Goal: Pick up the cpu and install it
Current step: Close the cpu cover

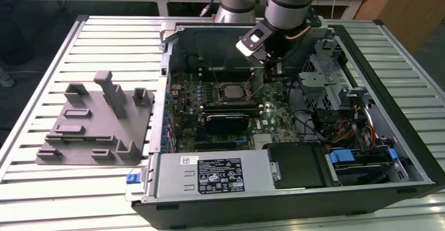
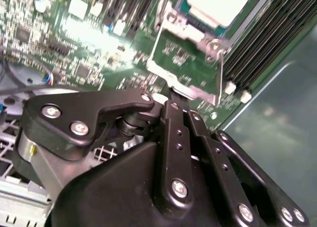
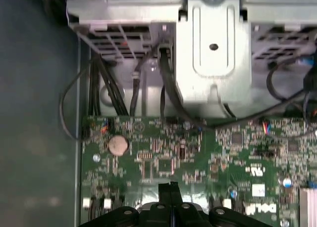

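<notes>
Your slatted aluminium counter (image 1: 41,199) spans the exterior view. The open black computer case (image 1: 292,207) lies flat on it, across the middle and the exterior view's right. The grey robot arm (image 1: 292,1) comes down from the upper centre of that frame into the case's far half.

At the exterior view's left, the grey plastic fixture block (image 1: 97,132) with its upright posts stands on the counter, just beside the case and well apart from the arm.

Inside the case you see the green motherboard (image 1: 274,119), which also fills much of both wrist views (image 2: 89,44) (image 3: 198,153). The first wrist view adds a silvery sheet-metal drive cage (image 3: 213,49) with black cables running down to the board.

The small square cpu with its silvery-white top (image 1: 232,92) sits in its socket near the centre of the board. In the second wrist view it (image 2: 218,3) lies flat there, and the thin metal socket frame (image 2: 185,64) is swung open beside it.

The black fingers (image 1: 272,75) hang over the board at the exterior view's right of the socket, apart from the cpu. In both wrist views they (image 2: 171,105) (image 3: 171,187) are clenched tip to tip with nothing between them, close to the open frame's edge. You cannot tell whether they touch it.
</notes>
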`<move>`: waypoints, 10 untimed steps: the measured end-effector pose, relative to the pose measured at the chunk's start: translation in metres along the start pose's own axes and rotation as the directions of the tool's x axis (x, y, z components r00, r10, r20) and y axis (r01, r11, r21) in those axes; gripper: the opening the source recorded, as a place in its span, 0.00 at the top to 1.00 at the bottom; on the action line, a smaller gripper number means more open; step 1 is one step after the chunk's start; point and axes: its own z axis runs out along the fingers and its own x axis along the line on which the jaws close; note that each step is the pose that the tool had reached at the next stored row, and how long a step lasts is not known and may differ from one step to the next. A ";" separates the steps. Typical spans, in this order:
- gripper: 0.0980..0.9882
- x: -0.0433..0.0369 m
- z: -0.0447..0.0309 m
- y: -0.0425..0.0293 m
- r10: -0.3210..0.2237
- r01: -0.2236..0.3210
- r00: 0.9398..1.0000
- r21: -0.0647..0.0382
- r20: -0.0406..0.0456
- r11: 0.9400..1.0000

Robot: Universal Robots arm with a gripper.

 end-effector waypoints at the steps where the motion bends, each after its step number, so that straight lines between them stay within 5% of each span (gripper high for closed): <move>1: 0.99 0.0000 0.0000 -0.0029 0.000 0.000 1.000 0.000 0.000 1.000; 10: 0.99 -0.0003 -0.0005 -0.0289 0.000 0.000 1.000 0.000 0.000 1.000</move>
